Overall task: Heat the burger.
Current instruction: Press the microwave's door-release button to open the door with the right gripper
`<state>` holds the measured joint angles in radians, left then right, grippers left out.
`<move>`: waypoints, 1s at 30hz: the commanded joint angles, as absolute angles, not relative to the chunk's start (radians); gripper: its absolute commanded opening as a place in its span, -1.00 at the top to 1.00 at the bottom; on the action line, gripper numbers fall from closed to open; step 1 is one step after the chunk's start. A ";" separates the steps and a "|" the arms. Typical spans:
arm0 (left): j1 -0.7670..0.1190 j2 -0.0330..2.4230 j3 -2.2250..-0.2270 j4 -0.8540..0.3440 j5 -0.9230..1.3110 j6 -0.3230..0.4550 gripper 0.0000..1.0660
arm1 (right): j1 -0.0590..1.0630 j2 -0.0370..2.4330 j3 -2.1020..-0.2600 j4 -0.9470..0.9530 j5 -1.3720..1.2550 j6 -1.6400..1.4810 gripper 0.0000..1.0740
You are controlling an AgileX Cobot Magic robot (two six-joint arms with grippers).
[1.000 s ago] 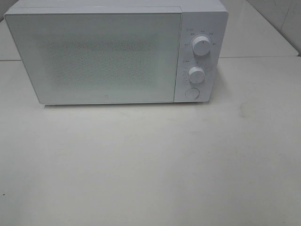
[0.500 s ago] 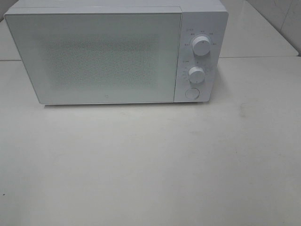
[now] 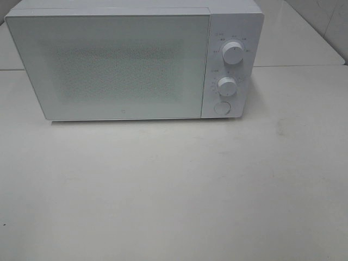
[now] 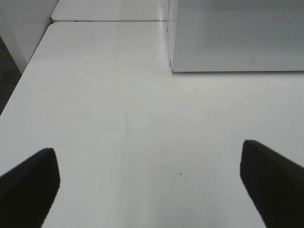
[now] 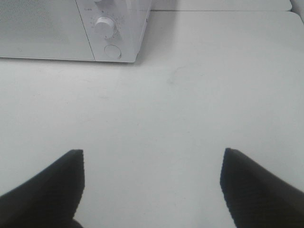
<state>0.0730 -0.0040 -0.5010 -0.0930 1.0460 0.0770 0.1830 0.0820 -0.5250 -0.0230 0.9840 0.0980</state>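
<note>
Nothing's budged this past second: microwave [image 3: 125,65] shut at the back edge of the desk [image 3: 163,190], no burger visible. Left gripper [image 4: 147,152] and right gripper [image 5: 152,156] both spread apart, empty, so I'm guessing it's inside.

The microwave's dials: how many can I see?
2. The upper dial is high on the right-hand panel of the microwave; the lower dial is directly below it. A flat round button sits under both.
</note>
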 commanded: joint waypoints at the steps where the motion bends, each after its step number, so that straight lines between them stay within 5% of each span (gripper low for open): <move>1: 0.074 -0.025 -0.497 -0.092 1.039 0.070 -0.84 | 0.175 0.135 -0.534 -0.018 0.931 0.087 -0.42; 30: 0.074 -0.025 -0.497 -0.092 1.039 0.070 -0.84 | 0.179 0.751 -0.530 -0.013 0.237 0.087 -0.42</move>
